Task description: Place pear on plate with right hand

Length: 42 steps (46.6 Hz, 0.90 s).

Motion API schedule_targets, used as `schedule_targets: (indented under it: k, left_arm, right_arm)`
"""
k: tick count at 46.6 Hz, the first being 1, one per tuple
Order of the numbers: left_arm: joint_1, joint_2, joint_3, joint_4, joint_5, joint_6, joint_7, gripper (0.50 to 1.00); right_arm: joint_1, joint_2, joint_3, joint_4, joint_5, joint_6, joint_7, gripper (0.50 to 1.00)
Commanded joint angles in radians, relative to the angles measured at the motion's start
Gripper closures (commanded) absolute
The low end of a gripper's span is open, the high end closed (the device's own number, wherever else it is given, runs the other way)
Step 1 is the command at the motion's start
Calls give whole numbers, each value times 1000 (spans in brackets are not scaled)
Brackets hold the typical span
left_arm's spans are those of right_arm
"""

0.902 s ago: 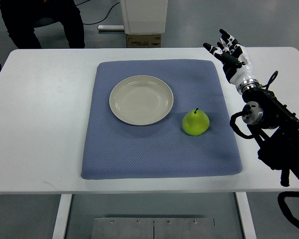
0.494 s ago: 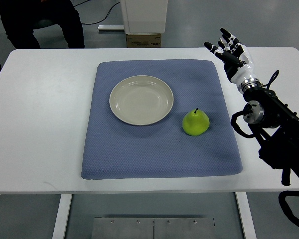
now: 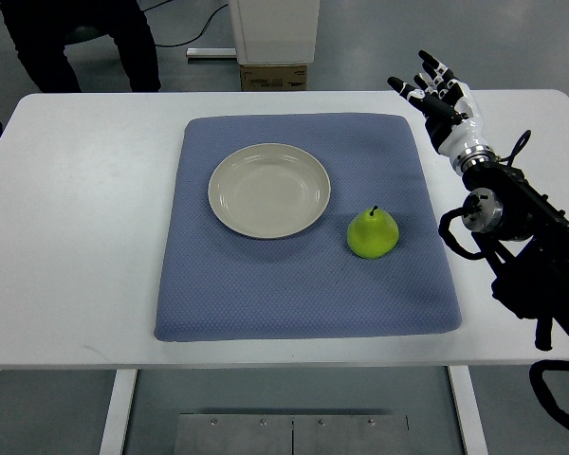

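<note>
A white counter (image 3: 85, 218) carries a blue mat (image 3: 303, 275), and everything here is placed against that mat. On the mat's far-left middle part sits a pale round plate (image 3: 268, 190), bare inside. The green pear (image 3: 372, 233) stands upright on the mat, just beside the plate's near-right edge and apart from it, its dark stem pointing up (a small gap of blue shows between fruit and rim).

The right hand (image 3: 441, 95) is raised beyond the mat's far-right corner, over the bare counter edge, well apart from the pear. Its fingers (image 3: 425, 62) are spread and fanned upward, holding nothing. The black forearm (image 3: 526, 246) runs from the wrist down along the mat's right side toward the picture's right edge, with a dark cable looping beside it.

Past the counter's far side, beyond the mat, a white post (image 3: 273, 28) stands on the grey floor with a small brown box (image 3: 273, 76) at its foot. To the left of that, a person's dark trouser legs (image 3: 76, 38) show.
</note>
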Motion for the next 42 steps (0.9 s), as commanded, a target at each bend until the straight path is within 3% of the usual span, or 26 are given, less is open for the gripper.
schedule_targets:
  k: [1,22,42]
  left_arm:
    - [0,0,0,0,0,-1,0,500]
    - [0,0,0,0,0,-1,0,500]
    - [0,0,0,0,0,-1,0,500]
  right_arm:
    - [-1,-1,0,0,0,0,-2,500]
    - [0,-10,-41,6,0,1,4,500]
    - [-10,-171,-248,130,0,3,76,500]
